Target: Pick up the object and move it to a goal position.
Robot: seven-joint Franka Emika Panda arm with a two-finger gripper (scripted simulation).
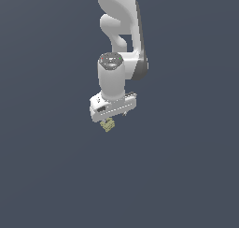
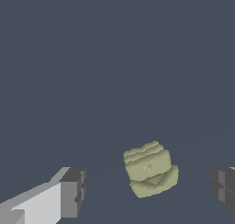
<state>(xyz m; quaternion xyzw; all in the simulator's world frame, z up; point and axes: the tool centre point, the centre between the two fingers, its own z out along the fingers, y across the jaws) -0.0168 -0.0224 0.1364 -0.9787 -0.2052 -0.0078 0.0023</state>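
Item: ridged olive-yellow object [image 2: 150,169] between the fingers [image 2: 73,191] of the wide-open, empty end effector [image 2: 149,193]; recommended handling: keep centred, descend, close squarely on flat faces.

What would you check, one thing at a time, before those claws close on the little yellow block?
1. Object lies between the fingers: ok.
2. Gripper open wider than the object: ok.
3. Object centred in the gap: ok, it sits roughly midway between the fingers.
4. Pads touching the object: not yet, gaps show on both sides.
5. Gripper low enough around the object: cannot tell.
6. Goal position marked: cannot tell, none visible.
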